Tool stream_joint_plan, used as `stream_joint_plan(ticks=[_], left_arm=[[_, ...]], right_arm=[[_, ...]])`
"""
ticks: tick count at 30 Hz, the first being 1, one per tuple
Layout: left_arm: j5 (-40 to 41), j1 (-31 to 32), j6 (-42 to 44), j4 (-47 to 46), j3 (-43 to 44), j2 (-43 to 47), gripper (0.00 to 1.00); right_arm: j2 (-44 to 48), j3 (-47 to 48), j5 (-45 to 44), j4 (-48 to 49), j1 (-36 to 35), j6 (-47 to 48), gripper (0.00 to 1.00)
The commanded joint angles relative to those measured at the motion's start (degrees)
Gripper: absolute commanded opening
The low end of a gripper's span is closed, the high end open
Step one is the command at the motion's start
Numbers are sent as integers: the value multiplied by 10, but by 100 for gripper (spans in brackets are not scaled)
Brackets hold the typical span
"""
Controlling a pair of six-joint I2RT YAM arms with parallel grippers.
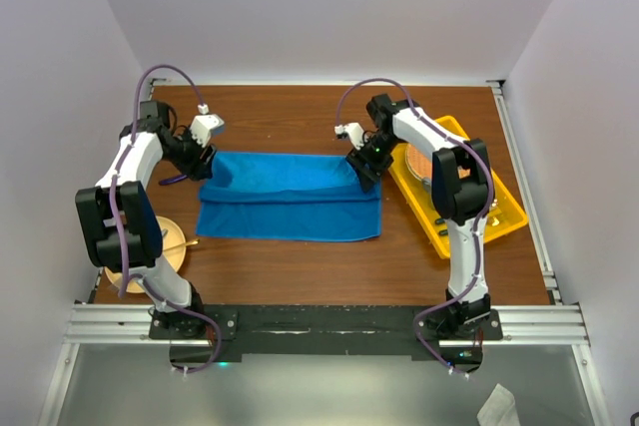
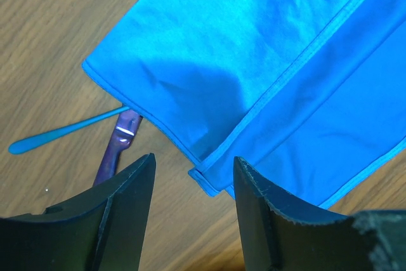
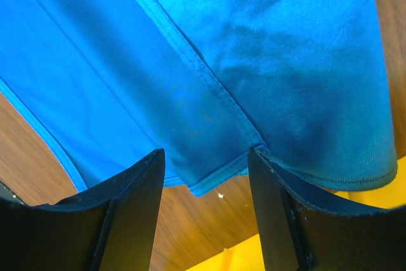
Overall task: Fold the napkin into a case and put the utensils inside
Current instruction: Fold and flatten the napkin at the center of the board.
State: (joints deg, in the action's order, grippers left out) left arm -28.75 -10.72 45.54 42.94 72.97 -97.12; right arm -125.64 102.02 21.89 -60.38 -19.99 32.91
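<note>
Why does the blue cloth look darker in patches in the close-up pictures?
It is shadow. Left wrist view: a soft grey shadow dulls the napkin just ahead of the left fingers. Right wrist view: a similar dark patch lies ahead of the right fingers. Top view: the cloth looks darker near the grippers.

One napkin (image 1: 290,197), two utensils (image 2: 63,131) partly under it (one blue, one purple), one yellow tray (image 1: 514,209)

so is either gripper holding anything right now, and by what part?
Nothing is held. The left gripper and right gripper are both open over corners of the folded napkin.
</note>
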Motion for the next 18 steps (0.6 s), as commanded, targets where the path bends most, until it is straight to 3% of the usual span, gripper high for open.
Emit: stream_joint_plan(ticks=[1,12,18], left_arm=[[-10,5,-12,-20,14,4,57],[-10,7,-13,-29,10,3,57],[-9,7,-14,-30,19,-4,57]], right_arm=[[1,20,-31,20,-1,-10,59],[-12,40,-70,30,-1,-17,57],[-21,35,-76,22,-3,-11,49]])
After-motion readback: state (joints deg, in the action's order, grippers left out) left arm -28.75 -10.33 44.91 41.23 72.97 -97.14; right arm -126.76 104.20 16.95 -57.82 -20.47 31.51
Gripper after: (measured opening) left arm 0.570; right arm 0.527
